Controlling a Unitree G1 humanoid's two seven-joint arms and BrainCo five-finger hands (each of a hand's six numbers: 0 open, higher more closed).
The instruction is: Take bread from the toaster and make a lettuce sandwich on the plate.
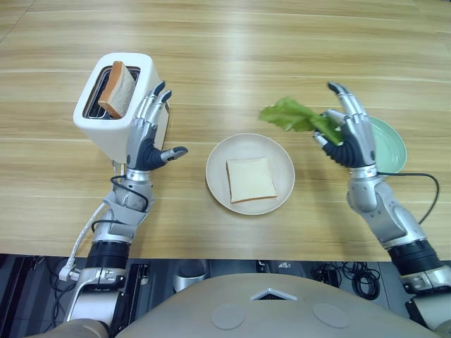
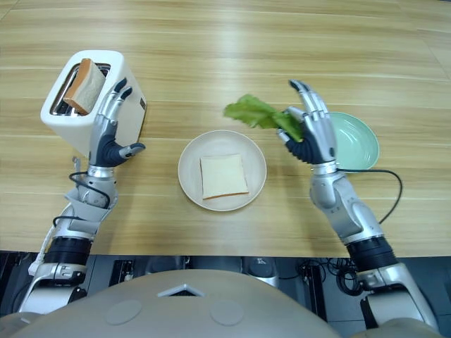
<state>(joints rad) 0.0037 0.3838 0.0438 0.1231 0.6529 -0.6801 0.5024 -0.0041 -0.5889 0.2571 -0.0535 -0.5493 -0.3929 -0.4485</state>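
On the wooden table, far left, the white toaster stands with its slots up, placed where the left arm can get at it. The plate sits centre-near between both arms, so either can reach the build spot. A green bowl is at right, just behind the right hand (probably the lettuce source). The left hand is flat along the toaster's right side, fingers straight, thumb out, holding nothing; moving, not steadying it, contact unclear. The right hand is raised between bowl and plate, fingers mostly straight, thumb pinching the leaf stem. A bread slice lies flat on the plate as the base. The toast slice leans out of the toaster slot, not yet taken. The lettuce leaf hangs leftward from the right hand, above the plate's far-right edge, ready to be laid.
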